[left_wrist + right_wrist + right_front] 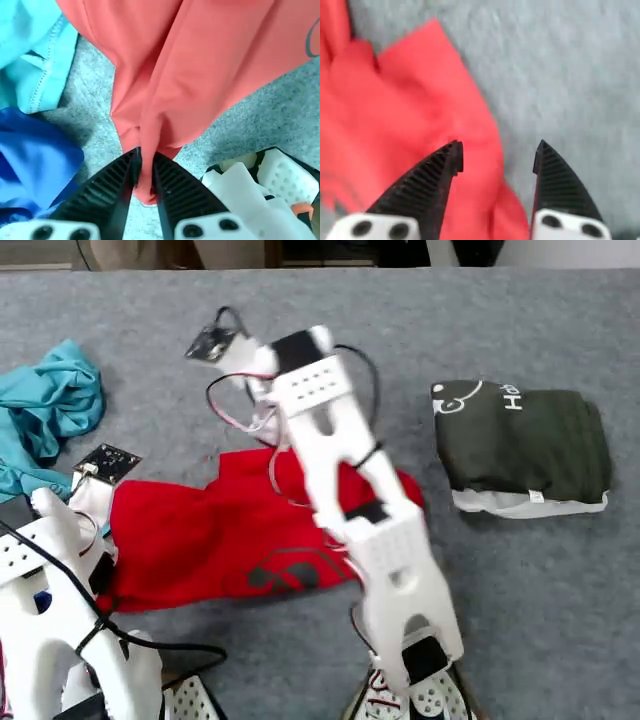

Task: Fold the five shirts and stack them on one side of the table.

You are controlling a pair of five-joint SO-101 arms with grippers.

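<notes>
Cloth from the red shirt (pixel 200 540) was pinched in the left tool (pixel 145 160). Its two black fingers were squeezed tight on a bunched-up end of the shirt, the end nearest the left edge of the gray surface (pixel 500 320). The right tool (pixel 497 150) hung over another edge of the shirt, partly open and holding nothing. One finger was above red cloth and the other above bare surface. The red shirt lay spread out and wrinkled in the middle of the surface, with a dark print on it. A teal shirt (pixel 50 400) lay crumpled by the left edge, and a blue shirt (pixel 30 160) lay beside it. A dark green shirt (pixel 525 440) sat folded near the right edge, on top of a white shirt (pixel 520 502).
</notes>
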